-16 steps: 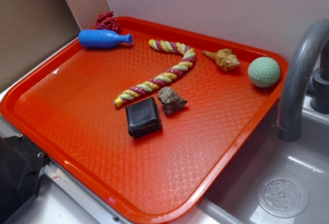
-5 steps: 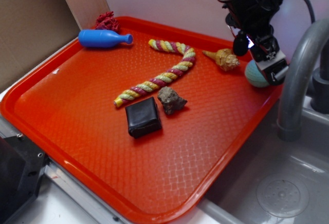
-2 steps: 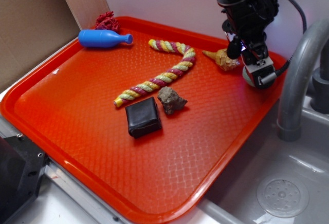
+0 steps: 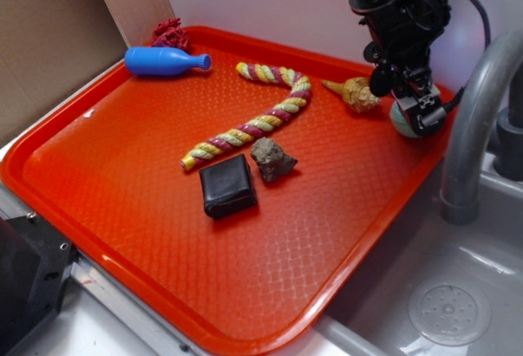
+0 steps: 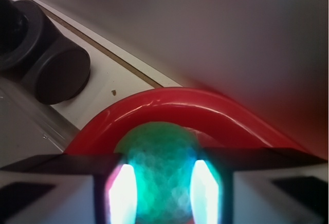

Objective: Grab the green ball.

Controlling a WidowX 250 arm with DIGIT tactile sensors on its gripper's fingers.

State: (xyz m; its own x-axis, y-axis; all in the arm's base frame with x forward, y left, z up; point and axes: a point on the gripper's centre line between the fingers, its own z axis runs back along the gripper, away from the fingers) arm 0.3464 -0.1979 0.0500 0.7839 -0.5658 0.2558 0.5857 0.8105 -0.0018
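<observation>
The black pincer (image 4: 411,104) hangs down over the far right corner of the tray. Its two fingers sit on each side of the green ball (image 4: 400,121). In the wrist view the ball (image 5: 162,170) fills the gap between them, and a bright finger (image 5: 122,193) glows on its left with another on its right. The pincer is open about as wide as the ball. The fingers look very close to the ball, but I cannot tell if they squeeze it yet. The ball is round, pale green and covered in tiny dimples. It sits on the tray, right by the curved rim (image 5: 169,106).

Just beside the ball, to its left, lies a tan seashell (image 4: 354,93). It is bumpy and pointy at one end. Next comes a twisted rope (image 4: 257,117) with pink, yellow and green stripes. It bends like a hook. Near the middle sits a rough gray-brown rock (image 4: 272,158), and just beside it a flat black square thing (image 4: 228,184) that looks soft. At the far left corner lies a smooth blue plastic bottle (image 4: 166,61) on its side. A dark red knobbly thing (image 4: 169,33) sits just behind it.

The tray (image 4: 245,291) is orange-red plastic with a little diamond pattern all over. To the right is a gray sink (image 4: 425,299) with a curved gray tap (image 4: 476,119).
</observation>
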